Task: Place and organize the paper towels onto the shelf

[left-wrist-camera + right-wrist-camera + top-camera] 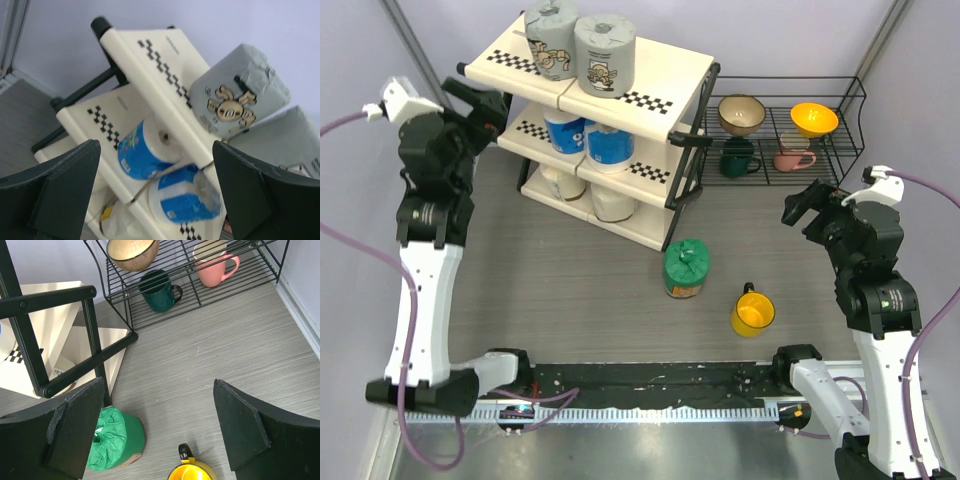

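Left gripper (483,100): fingers apart, empty, at shelf (665,72) left end; six rolls (605,55) shelved.
Green roll (686,268): on table (570,290) before shelf right end, axis upright, twisted top up; mug (753,313) just right.
Right gripper (807,208): fingers apart, empty. Nearer arm; roll lies near-left of fingers.

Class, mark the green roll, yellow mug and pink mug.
green roll (686,262), top external view, twisted top
yellow mug (753,315), top external view, inner hollow
pink mug (212,269), right wrist view, side wall
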`<state>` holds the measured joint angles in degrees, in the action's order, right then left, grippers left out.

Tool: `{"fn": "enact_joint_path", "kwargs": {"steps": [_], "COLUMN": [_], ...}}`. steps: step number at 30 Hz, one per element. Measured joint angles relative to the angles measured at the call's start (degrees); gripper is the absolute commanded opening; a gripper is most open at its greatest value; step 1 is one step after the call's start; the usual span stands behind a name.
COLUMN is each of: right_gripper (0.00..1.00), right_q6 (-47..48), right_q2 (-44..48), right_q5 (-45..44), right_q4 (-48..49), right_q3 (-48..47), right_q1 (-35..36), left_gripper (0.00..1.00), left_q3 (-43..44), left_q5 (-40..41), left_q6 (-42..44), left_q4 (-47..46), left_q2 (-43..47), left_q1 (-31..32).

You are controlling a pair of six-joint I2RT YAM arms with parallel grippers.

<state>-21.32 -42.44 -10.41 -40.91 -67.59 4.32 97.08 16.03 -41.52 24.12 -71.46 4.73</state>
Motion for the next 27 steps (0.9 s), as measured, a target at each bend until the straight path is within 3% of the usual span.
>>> {"fn": "enact_joint_path", "kwargs": {"steps": [8,13,20,27], "right_gripper": [0.95,0.95,0.96,0.95], "right_q6": [-0.02,-0.13,-1.09,-1.29], "right_q2": [0.85,1.38,1.7,2.51], "right_q5": [0.02,0.11,1.11,1.33], "right_q4": [-0.13,-0.33,-0.35,-0.74], "right_q3": [0.83,1.36,2.16,2.38], "right_q1": [0.0,0.0,0.0,0.0], "left_gripper": [1.0,1.0,1.0,1.0], "left_q3": [-27.69,-42.07,-50.18,-50.21], "left_q5": [-10.84,-17.9,-24.02,-26.69], "left_q6": [-8.11,-12.31,-16.9,-21.35], "left_q4": [-5.16,-9.75,-21.07,-38.73], "left_q2": [18.18,21.59,20.0,8.92], "left_q1": [0.04,3.19,10.8,18.64]}}
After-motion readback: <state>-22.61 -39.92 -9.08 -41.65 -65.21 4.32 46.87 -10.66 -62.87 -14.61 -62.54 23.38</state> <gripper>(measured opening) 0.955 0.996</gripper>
